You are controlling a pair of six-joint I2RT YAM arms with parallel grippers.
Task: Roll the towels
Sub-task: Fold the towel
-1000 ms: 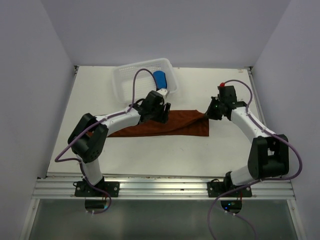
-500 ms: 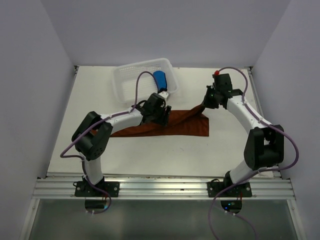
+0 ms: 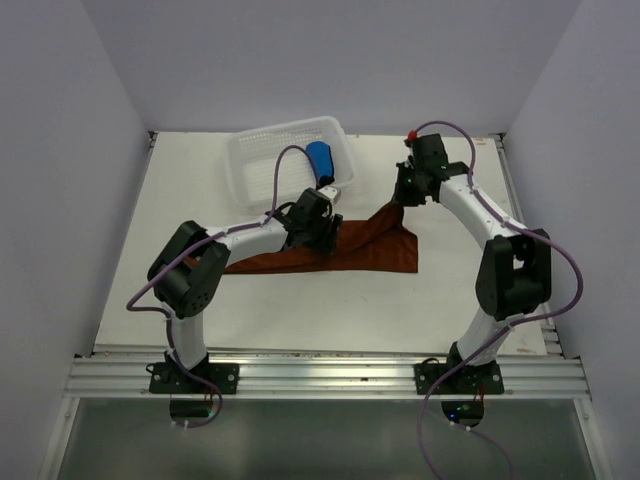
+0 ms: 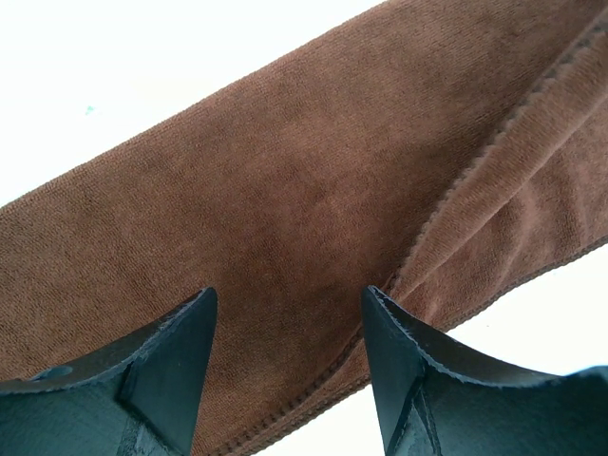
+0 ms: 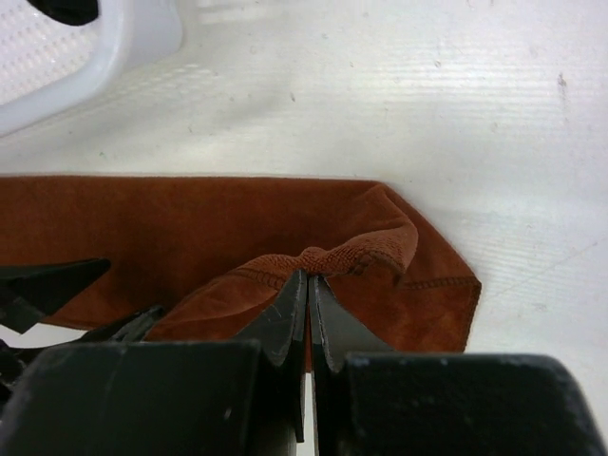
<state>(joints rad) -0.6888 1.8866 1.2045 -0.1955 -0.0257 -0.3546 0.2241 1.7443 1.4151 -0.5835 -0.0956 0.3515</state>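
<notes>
The rust-brown towel (image 3: pixel 365 250) lies as a long folded strip across the middle of the table. My right gripper (image 3: pixel 399 199) is shut on its far right corner and holds that corner up off the table, so the cloth rises to it in a fold. In the right wrist view the jaws (image 5: pixel 309 277) pinch a bunched hem of the brown towel (image 5: pixel 190 223). My left gripper (image 3: pixel 328 232) stands open low over the strip's middle, and in its wrist view the fingers (image 4: pixel 287 296) straddle the brown towel (image 4: pixel 285 180) near its stitched edge. The blue towel (image 3: pixel 319 157) lies rolled in the basket.
The white mesh basket (image 3: pixel 268 158) stands at the back, left of centre, just beyond the left gripper; its corner (image 5: pixel 114 47) shows in the right wrist view. Grey walls close in the table on three sides. A metal rail (image 3: pixel 330 375) runs along the near edge.
My right gripper has moved back and to the left with the towel's corner, pulling it up and over. The left gripper has stayed open over the strip.
</notes>
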